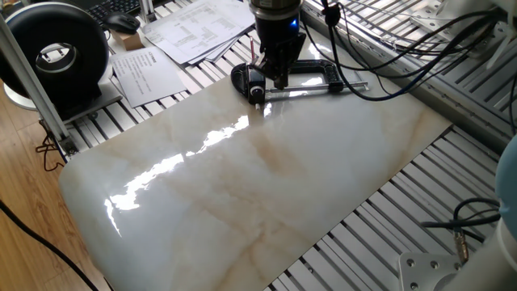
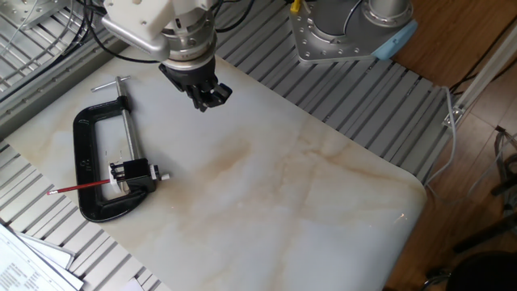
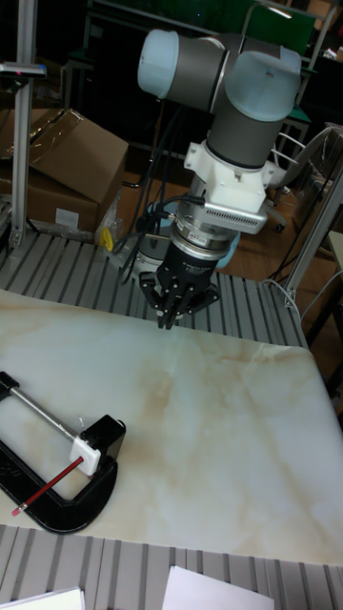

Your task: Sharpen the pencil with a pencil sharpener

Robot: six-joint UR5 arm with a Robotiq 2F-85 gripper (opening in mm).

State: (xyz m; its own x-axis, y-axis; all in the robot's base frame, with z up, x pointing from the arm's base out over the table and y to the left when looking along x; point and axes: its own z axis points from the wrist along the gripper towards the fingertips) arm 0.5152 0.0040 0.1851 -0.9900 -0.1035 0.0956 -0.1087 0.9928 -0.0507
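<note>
Claw (image 2: 208, 100): you have it hanging above the marble counter (image 2: 266, 194), off the surface, well apart from the C-clamp (image 2: 89, 174) toward the arm's base. Its fingers are drawn together at the tips and nothing sits between them, so read it as clenched and empty.
Claw, other side (image 1: 277, 79): from the opposite fixed camera you see it in front of the C-clamp, overlapping the frame; that view alone won't tell you its height.
Claw, tall view (image 3: 171, 313): the dark fingers point down over the pale slab, clear of it, up and right of the C-clamp in that picture.
C-clamp: black, lying flat near one corner of the counter, its screw rod running along the open side to a T-handle at the far end.
Pencil sharpener (image 2: 134, 171): small and black with a white end piece, gripped inside the C-clamp's jaw end.
Pencil (image 2: 81, 187): red, lying nearly level, one end pushed into the pencil sharpener, the other end sticking out past the C-clamp frame toward the counter's edge.
Pencil, tall view (image 3: 46, 486): you can see it cross the C-clamp's curved frame, meeting the white block of the sharpener.
Papers (image 1: 198, 26): printed sheets lie beyond the C-clamp on the slatted metal bed.
</note>
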